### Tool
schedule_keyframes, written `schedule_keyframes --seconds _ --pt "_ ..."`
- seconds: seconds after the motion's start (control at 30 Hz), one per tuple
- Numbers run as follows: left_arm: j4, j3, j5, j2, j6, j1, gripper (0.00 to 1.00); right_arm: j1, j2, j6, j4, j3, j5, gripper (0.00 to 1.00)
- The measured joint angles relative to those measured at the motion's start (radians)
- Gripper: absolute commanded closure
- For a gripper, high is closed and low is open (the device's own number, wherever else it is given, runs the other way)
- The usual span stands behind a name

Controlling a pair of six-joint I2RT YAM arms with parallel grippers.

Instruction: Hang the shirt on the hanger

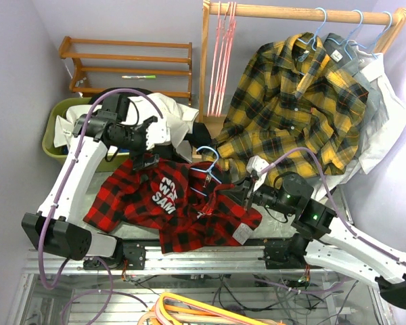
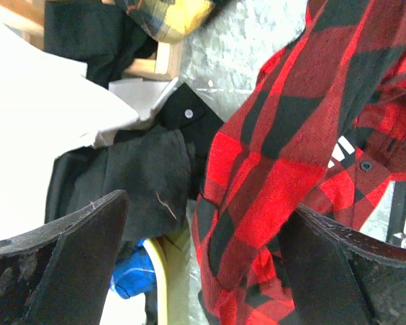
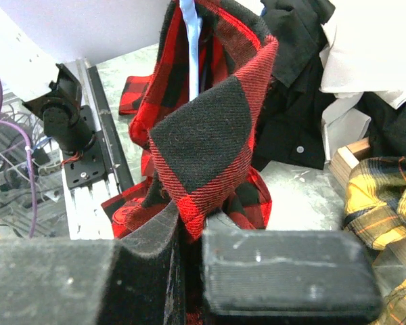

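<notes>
From above, the shirt (image 1: pixel 132 196) lies crumpled on the table (image 1: pixel 210 254), its long axis running left to right, with the white letters (image 1: pixel 165 193) facing up. The hanger (image 1: pixel 214 162) sits at the shirt's far edge, hook pointing away from the arms. The left gripper (image 1: pixel 146 160) hangs over the shirt's far-left part. The right gripper (image 1: pixel 241 194) is at its right side.

In the left wrist view, the fingers (image 2: pixel 61 271) are spread wide and hold nothing, with plaid cloth between them.

In the right wrist view, the jaws are pinched tight on a raised fold of shirt. The blue wire stands upright inside that fold.
</notes>
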Motion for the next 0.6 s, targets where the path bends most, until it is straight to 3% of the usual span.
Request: schedule_keyframes --seconds 0.1,0.17,0.2,0.23,0.27,0.3,0.57,0.6 --pt "-0.038 0.000 -0.005 0.001 0.030 0.033 0.03 0.000 -0.008 -0.006 -0.035 0.015 -0.013 1.00" --pt "-0.045 -0.003 -0.018 0.002 0.037 0.047 0.22 0.000 -0.001 -0.009 -0.059 0.033 -0.017 1.00" --pt "-0.044 -0.009 -0.028 0.002 0.037 0.055 0.36 0.000 0.004 -0.010 -0.074 0.044 -0.017 1.00" --pt "-0.045 -0.015 -0.039 0.002 0.038 0.065 0.58 0.000 0.010 -0.011 -0.089 0.057 -0.017 1.00" --pt "-0.048 -0.021 -0.049 0.003 0.044 0.079 0.87 0.000 0.014 -0.012 -0.108 0.070 -0.017 1.00" --pt "-0.058 -0.023 -0.058 0.008 0.050 0.096 0.92 0.000 0.015 -0.013 -0.124 0.081 -0.017 1.00" --pt "-0.097 -0.047 -0.068 0.030 0.071 0.177 0.93 0.001 -0.039 0.001 -0.179 0.096 0.010 1.00" --pt "-0.094 -0.052 -0.066 0.027 0.063 0.177 0.80 0.001 -0.042 0.004 -0.185 0.098 0.018 1.00"
